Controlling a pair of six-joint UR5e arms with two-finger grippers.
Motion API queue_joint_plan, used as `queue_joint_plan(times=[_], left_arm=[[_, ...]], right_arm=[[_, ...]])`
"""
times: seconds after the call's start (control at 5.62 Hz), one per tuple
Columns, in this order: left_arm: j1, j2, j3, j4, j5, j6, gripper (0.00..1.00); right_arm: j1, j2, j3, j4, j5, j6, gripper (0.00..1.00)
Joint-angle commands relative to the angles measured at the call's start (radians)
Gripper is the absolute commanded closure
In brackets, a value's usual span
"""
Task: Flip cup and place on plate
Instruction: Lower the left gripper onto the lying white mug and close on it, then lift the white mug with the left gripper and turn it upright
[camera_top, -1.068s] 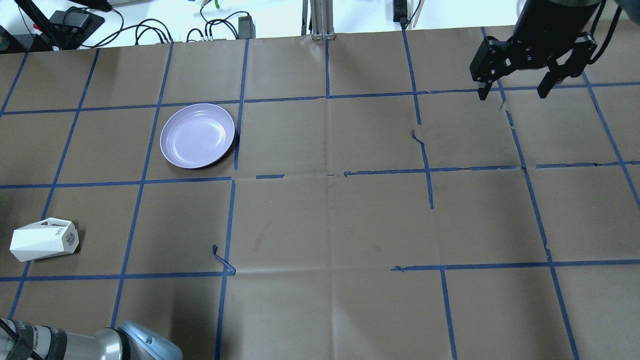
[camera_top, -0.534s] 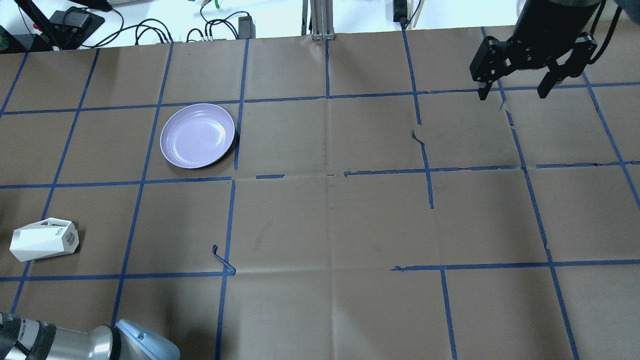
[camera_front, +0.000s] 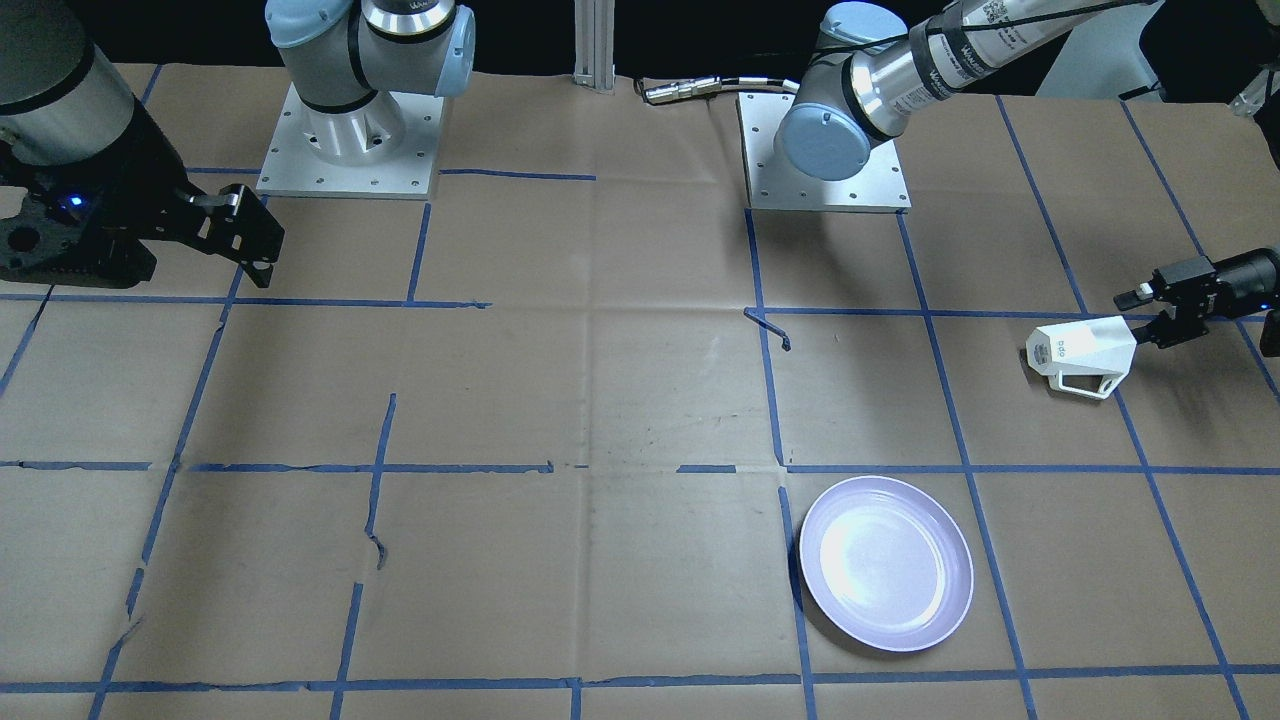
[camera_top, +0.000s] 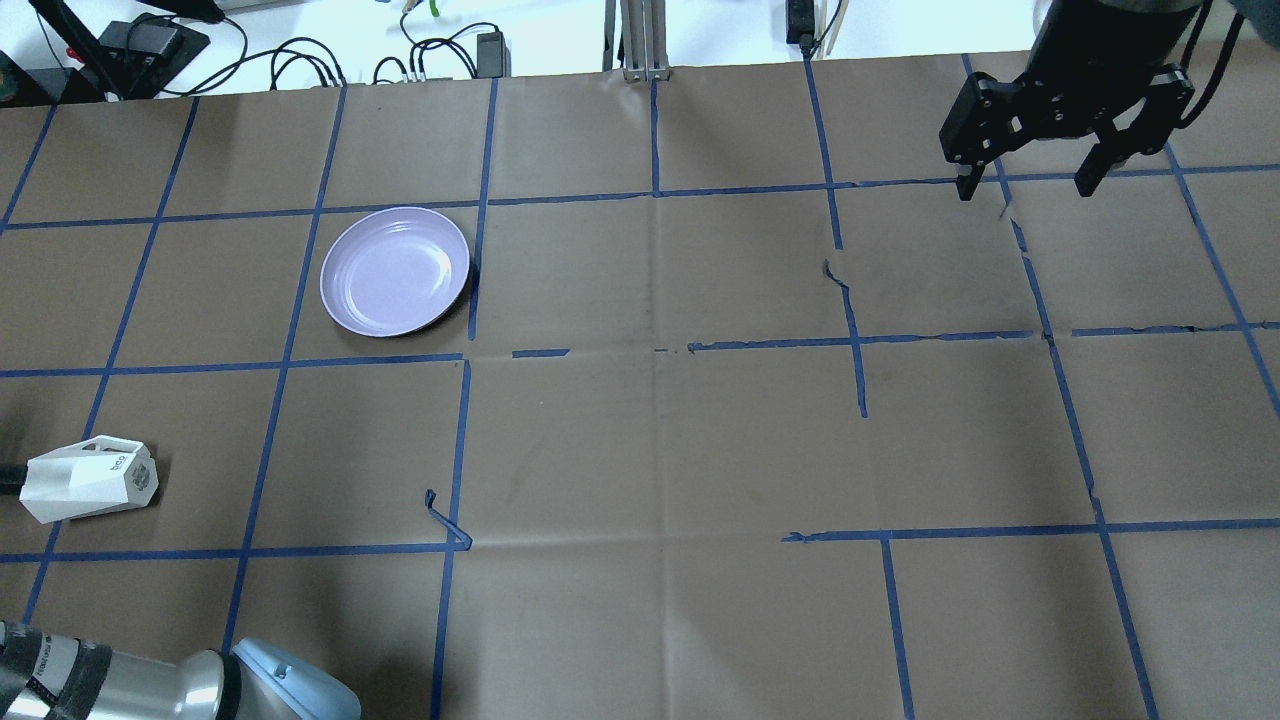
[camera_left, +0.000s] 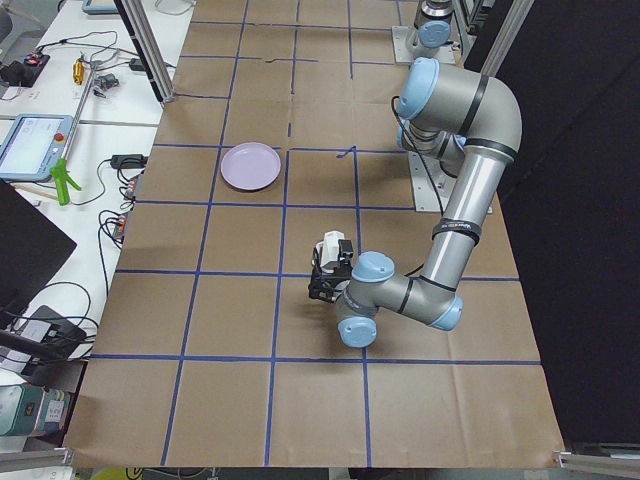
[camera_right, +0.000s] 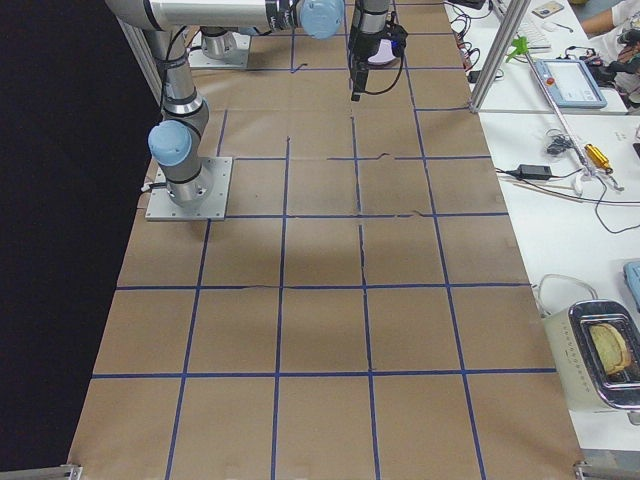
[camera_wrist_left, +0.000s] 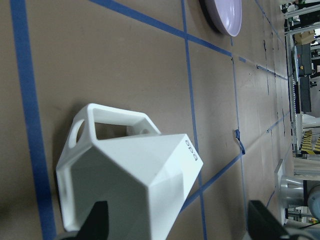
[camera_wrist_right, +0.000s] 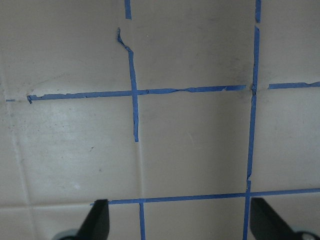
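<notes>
the cup (camera_top: 88, 483) lies on its side on the brown paper (camera_top: 650, 450), well apart from the plate (camera_top: 395, 271). it is nearer the robot than the plate is and further out toward the robot's left. its base, with the small printed mark, points away from the left gripper (camera_front: 1132, 318), and its open-frame handle is turned toward the plate's side. the plate sits flat. the left gripper is low at the cup's mouth end, beyond the cup from the plate, jaws spread wide and clamping nothing; whether a finger touches the cup i cannot tell. the right gripper (camera_top: 1020, 185) hangs far from the plate, over on the robot's right, jaws wide too, holding nothing.
</notes>
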Motion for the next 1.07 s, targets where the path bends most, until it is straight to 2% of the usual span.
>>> queue_joint_plan(times=[0.0, 0.53, 0.71, 0.89], left_arm=[[-0.009, -0.002, -0.001, -0.012, -0.004, 0.062, 0.28], [-0.031, 0.024, 0.0, -0.026, -0.013, 0.071, 1.0], [-0.031, 0.036, 0.002, -0.033, -0.072, 0.071, 1.0], [-0.032, 0.074, 0.003, -0.047, -0.079, 0.047, 1.0]], right_arm=[[0.0, 0.0, 0.0, 0.0, 0.0, 0.0, 0.0], [0.0, 0.0, 0.0, 0.0, 0.0, 0.0, 0.0], [0.0, 0.0, 0.0, 0.0, 0.0, 0.0, 0.0], [0.0, 0.0, 0.0, 0.0, 0.0, 0.0, 0.0]])
